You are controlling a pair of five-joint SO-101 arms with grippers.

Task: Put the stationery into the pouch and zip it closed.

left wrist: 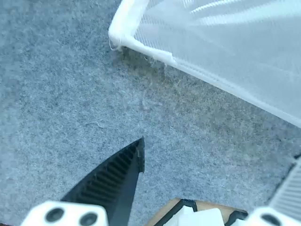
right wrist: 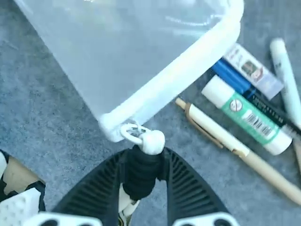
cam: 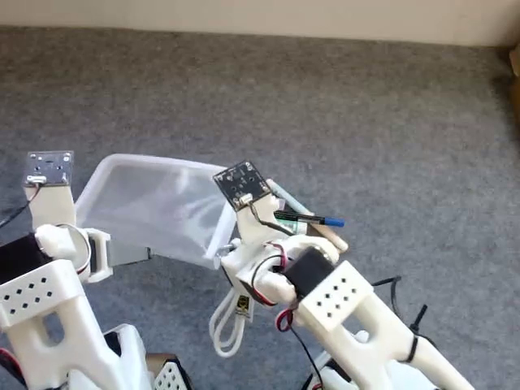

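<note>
The translucent white mesh pouch (cam: 154,203) lies on the grey carpet between the arms, its near corner lifted. My right gripper (right wrist: 143,157) is at the pouch's near corner (right wrist: 110,128), shut on the black zipper pull (right wrist: 141,173), which has a white bead (right wrist: 153,141) at its ring. Just beyond that corner lies the stationery: a green-and-white glue stick (right wrist: 247,115), a beige pen (right wrist: 235,150), a blue pen (right wrist: 233,79) and a white pen (right wrist: 286,80), also in the high view (cam: 309,218). My left gripper (left wrist: 218,155) is open over bare carpet, near another pouch corner (left wrist: 117,37), touching nothing.
A looped white cable (cam: 227,325) lies on the carpet in front of the right arm. Grey carpet (cam: 390,114) stretches open behind and to the right of the pouch. The arm bases crowd the near edge.
</note>
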